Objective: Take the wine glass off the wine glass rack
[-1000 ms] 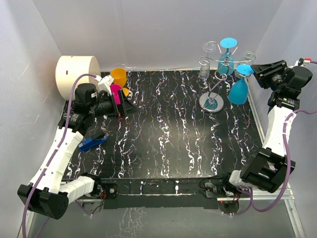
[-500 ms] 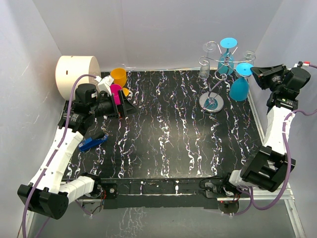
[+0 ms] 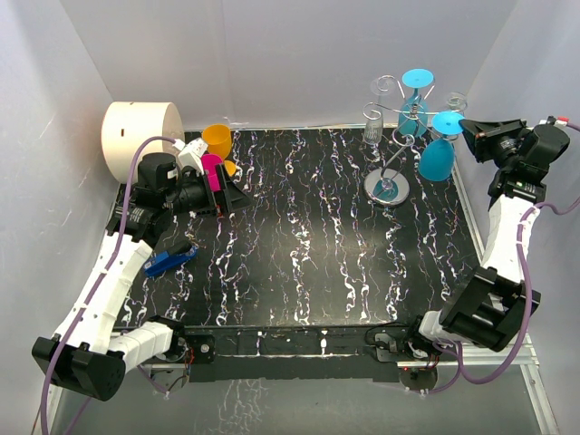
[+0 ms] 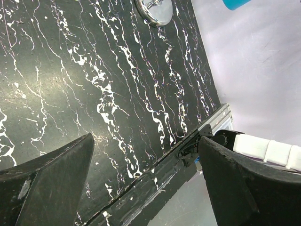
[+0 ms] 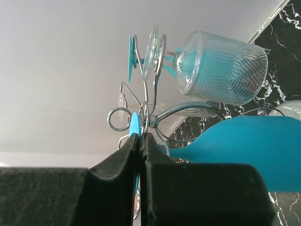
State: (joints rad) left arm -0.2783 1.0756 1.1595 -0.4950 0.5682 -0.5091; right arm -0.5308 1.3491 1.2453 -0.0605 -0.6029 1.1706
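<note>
Over marbled bench (image 3: 299, 245), with right end effector (image 5: 140, 139) pinching the wine glass (image 3: 436, 163) by its foot, slide level outward off the wine glass rack (image 3: 373, 188).

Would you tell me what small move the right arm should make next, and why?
Probably draw the right gripper slowly outward, away from the centre of the rack. It is shut on the foot of the blue wine glass, which hangs inverted from a wire arm and looks not yet free.
</note>
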